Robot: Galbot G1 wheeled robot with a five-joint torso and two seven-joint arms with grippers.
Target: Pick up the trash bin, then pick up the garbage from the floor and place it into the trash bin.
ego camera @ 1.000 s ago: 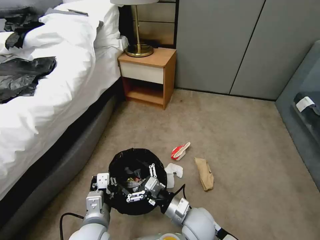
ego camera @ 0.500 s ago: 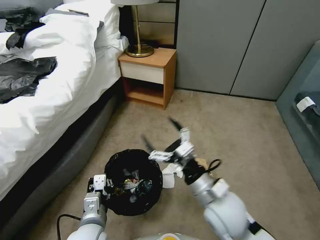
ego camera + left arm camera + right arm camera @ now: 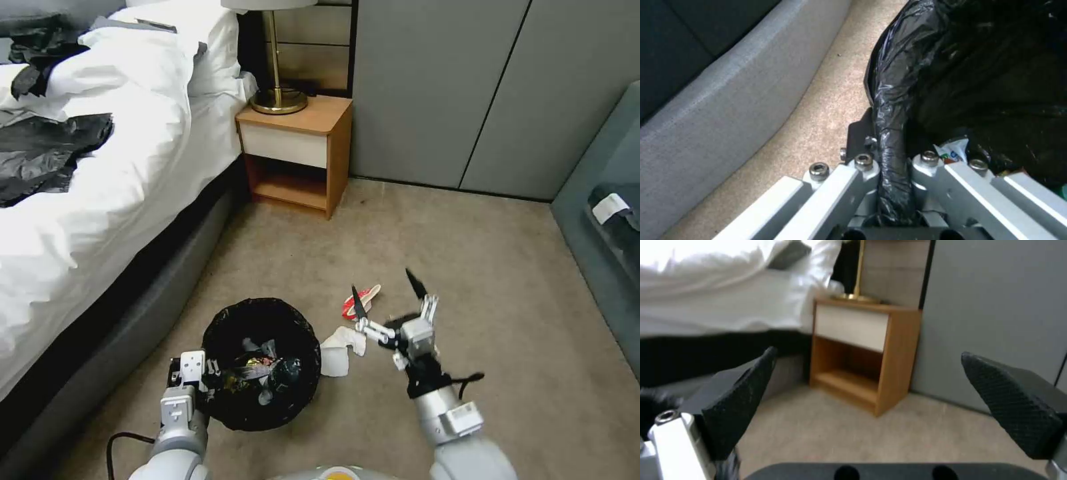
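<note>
The trash bin (image 3: 261,400), lined with a black bag, is low in the head view beside the bed, with wrappers lying inside it. My left gripper (image 3: 193,375) is shut on its near-left rim. The left wrist view shows the fingers (image 3: 862,166) pinching the folded liner rim (image 3: 891,140). My right gripper (image 3: 385,293) hangs open to the right of the bin, above the carpet, and its pads (image 3: 738,406) hold nothing. Garbage lies on the floor: a red-and-white packet (image 3: 363,301) just beyond the left fingertip and a white tissue (image 3: 339,352) against the bin.
A bed (image 3: 100,200) with white covers and black plastic sheets (image 3: 47,153) runs along the left. A wooden nightstand (image 3: 297,153) with a brass lamp (image 3: 277,100) stands at the back by grey cabinet doors (image 3: 453,93). A grey seat (image 3: 600,220) borders the right. Open carpet lies between.
My right gripper has come up out of the bin and swung right, over the floor near the packet, staying open. The bin has shifted slightly left with the left gripper.
</note>
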